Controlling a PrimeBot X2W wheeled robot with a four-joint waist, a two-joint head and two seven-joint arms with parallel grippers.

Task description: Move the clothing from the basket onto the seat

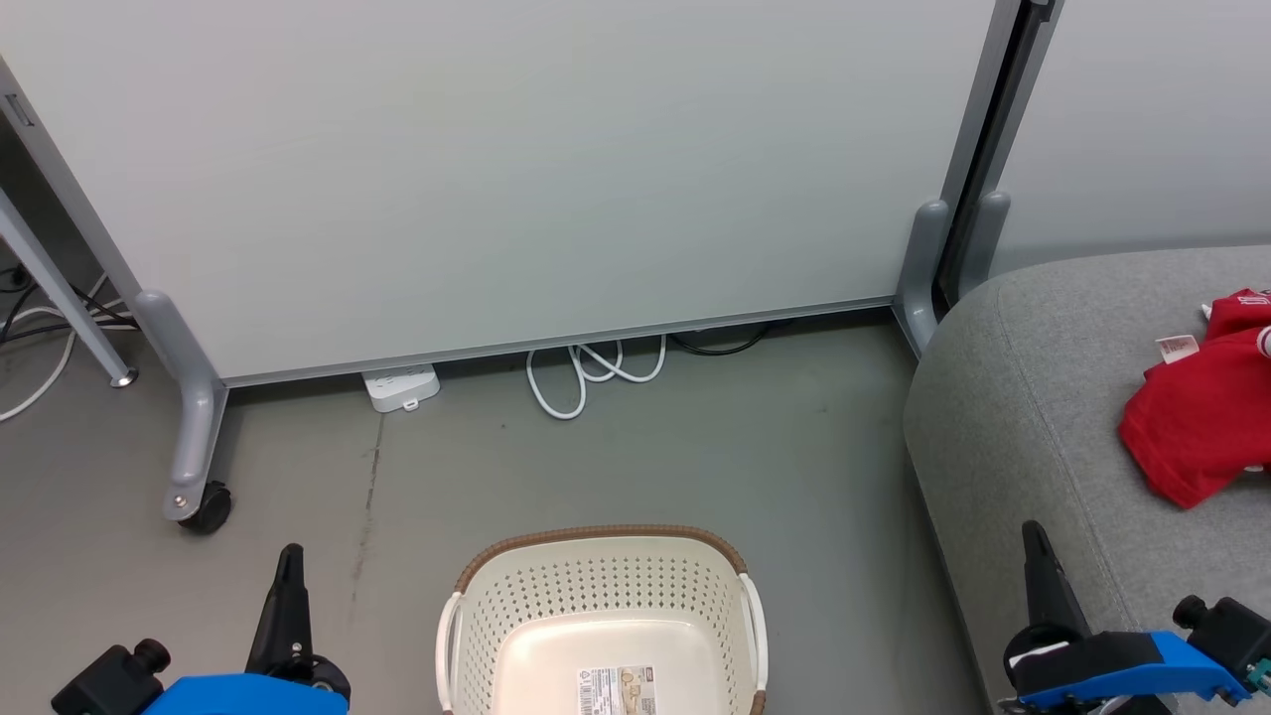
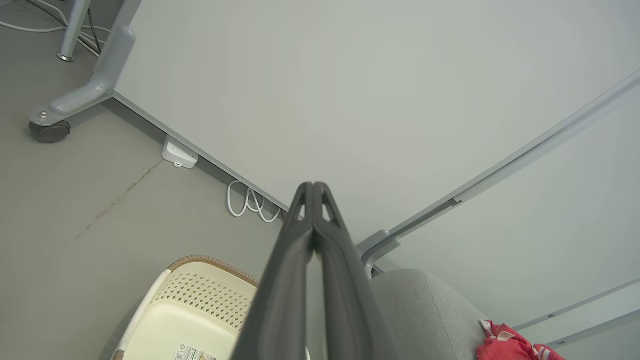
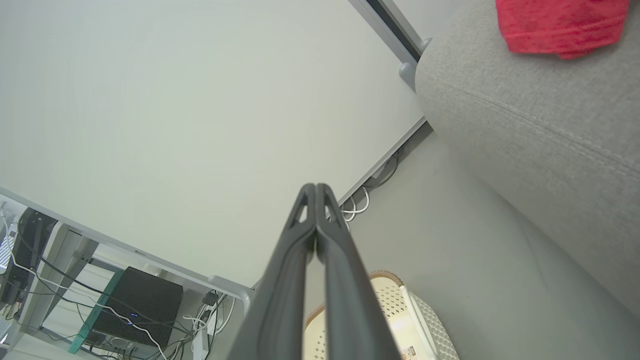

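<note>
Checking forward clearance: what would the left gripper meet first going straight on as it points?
The left gripper would probably meet the pale partition panel; nothing shows between, though depth is unclear.

Lab or office test bay, not a home. Evidence: bare grey floor (image 1: pixel 695 457); pale partition (image 1: pixel 516 169) with a castor (image 1: pixel 207 508); power strip (image 1: pixel 401 387) and looped white cable (image 1: pixel 594 372) at its foot; black equipment box (image 3: pixel 137 305) amid loose wiring. Grey seat (image 1: pixel 1033 397) and basket (image 1: pixel 596 533) form a staged domestic corner.
</note>
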